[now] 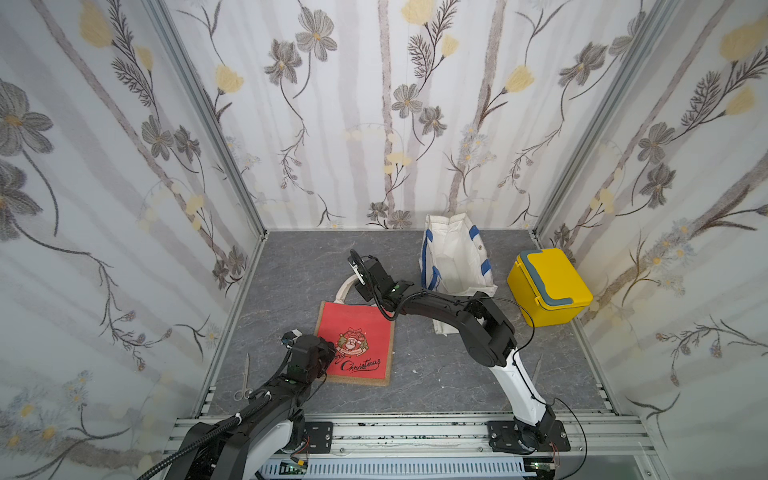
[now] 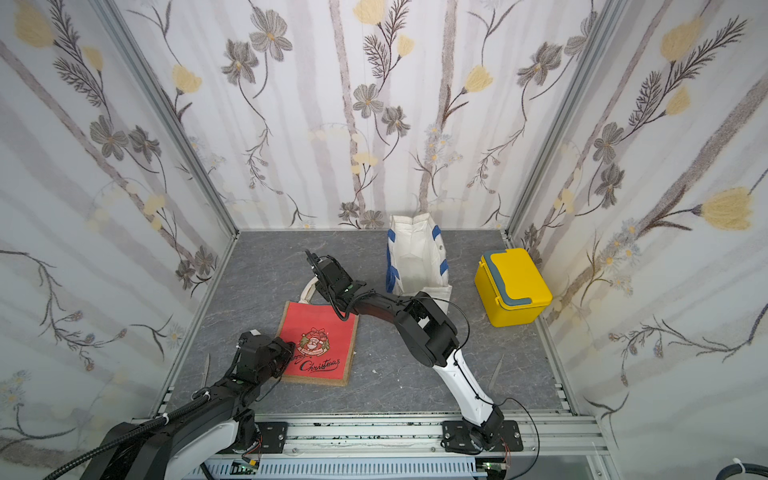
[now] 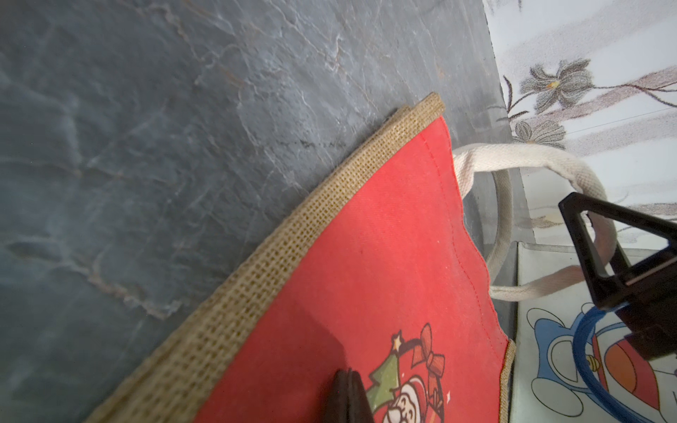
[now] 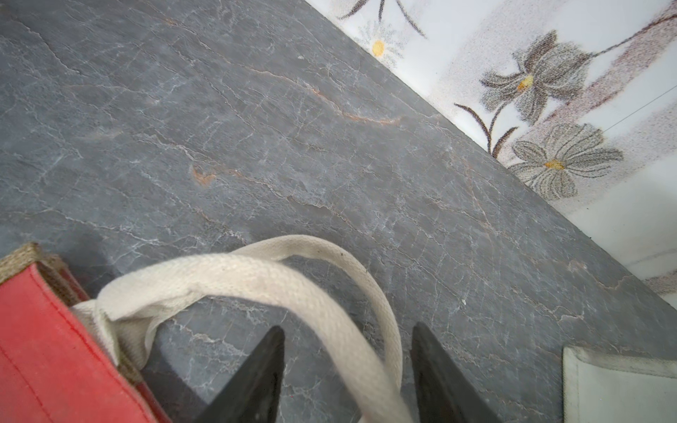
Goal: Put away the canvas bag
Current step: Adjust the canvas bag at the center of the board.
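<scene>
Between flowered walls [image 1: 374,124], a grey stone-patterned tabletop [image 1: 299,257] is spread with several items. At the far right, a white tote bag [image 1: 453,257] with blue handles is stood upright with its mouth open. A yellow cooler box [image 1: 548,286] with grey-blue lid trim is set just to its right, near the right wall. The red canvas bag [image 1: 357,345], edged in burlap and printed with a Santa and "Christmas", is laid flat near the middle of the table, left of the tote. Its cream handles [image 4: 256,278] are pointed toward the far side. The right gripper [image 4: 348,327] is held over those handles; its jaws are spread, and a cream strap is seen passing between them without being pinched. The left gripper [image 3: 346,384] is set at the bag's near left part, its jaws pressed together, with the tips on the red face beside the Santa print. A pair of scissors [image 1: 245,378] is laid by the near left edge of the table, left of the bag.
</scene>
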Robot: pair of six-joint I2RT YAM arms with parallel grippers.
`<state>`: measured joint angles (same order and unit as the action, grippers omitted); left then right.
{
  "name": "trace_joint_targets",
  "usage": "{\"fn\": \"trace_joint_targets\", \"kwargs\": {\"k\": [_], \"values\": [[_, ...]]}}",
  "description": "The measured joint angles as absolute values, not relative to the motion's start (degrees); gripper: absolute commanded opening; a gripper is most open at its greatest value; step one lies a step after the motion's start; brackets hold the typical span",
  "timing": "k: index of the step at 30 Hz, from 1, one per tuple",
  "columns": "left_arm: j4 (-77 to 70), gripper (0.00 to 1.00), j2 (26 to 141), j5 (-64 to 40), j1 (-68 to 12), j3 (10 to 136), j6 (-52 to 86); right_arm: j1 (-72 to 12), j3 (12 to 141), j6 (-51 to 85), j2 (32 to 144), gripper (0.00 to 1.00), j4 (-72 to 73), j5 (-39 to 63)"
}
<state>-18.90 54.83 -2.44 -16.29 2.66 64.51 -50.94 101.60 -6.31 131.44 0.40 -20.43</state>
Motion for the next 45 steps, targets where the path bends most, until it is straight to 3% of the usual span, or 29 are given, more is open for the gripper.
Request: {"fn": "trace_joint_targets", "kwargs": {"k": [6, 16, 24, 27, 33, 45], "values": [[-18.2, 0.00, 54.7, -2.4, -16.3, 3.0, 64.5, -50.9, 102.6, -6.4, 131.0, 0.94, -0.2, -21.6], [-17.3, 0.04, 55.0, -2.4, -16.3, 3.7, 64.5, -51.1, 100.0, -4.0, 123.9, 1.00, -0.6, -21.4], [-14.9, 0.58, 51.7, -3.2, -16.0, 6.0, 64.0, -53.4, 82.5, -1.2, 107.2, 1.00, 5.4, -22.0], [-13.3, 1.00, 48.9, -3.3, -15.8, 7.5, 62.8, -53.3, 74.7, 1.7, 100.4, 1.00, 8.9, -22.8], [-8.2, 1.00, 44.2, -3.5, -14.4, 12.0, 60.3, -51.7, 68.7, 7.8, 93.4, 1.00, 7.9, -17.7], [12.4, 0.96, 43.7, -2.0, -13.7, 20.9, 54.8, -62.7, 54.5, 12.4, 85.4, 1.00, 6.2, -19.8]]}}
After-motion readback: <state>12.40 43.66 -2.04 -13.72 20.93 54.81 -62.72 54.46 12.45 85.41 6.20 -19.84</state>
